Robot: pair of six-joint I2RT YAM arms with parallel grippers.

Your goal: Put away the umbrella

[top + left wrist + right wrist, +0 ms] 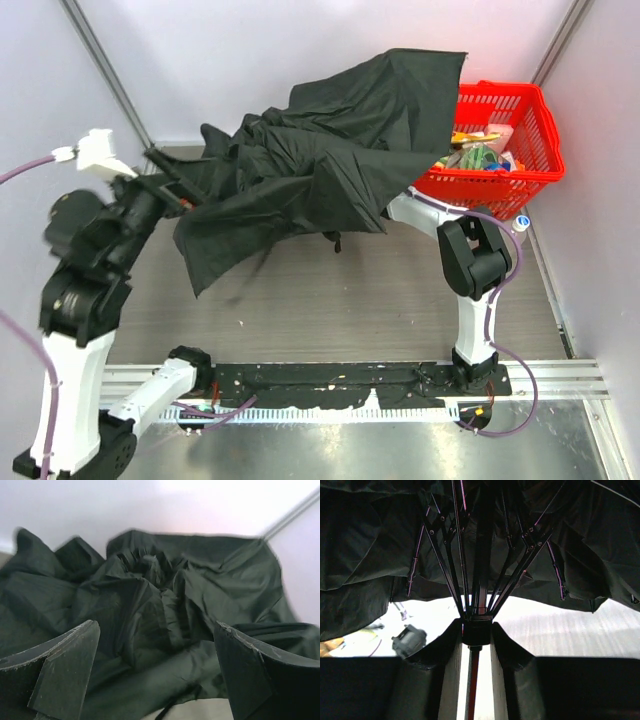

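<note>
The black umbrella [330,165] hangs half collapsed over the middle of the table, its crumpled canopy draped over the right arm. My right gripper [477,632] is under the canopy, shut on the umbrella's runner hub [477,630] where the metal ribs [445,550] meet; the thin shaft [473,680] runs down between the fingers. The right gripper itself is hidden in the top view. My left gripper [157,652] is open, its fingers wide apart, just in front of the bunched fabric [150,610] at the canopy's left side [165,180]. The handle and wrist loop are not visible.
A red basket [500,140] with several colourful items stands at the back right, partly under the canopy. White walls close the table at the back and sides. The arm bases and a black rail [340,385] run along the near edge.
</note>
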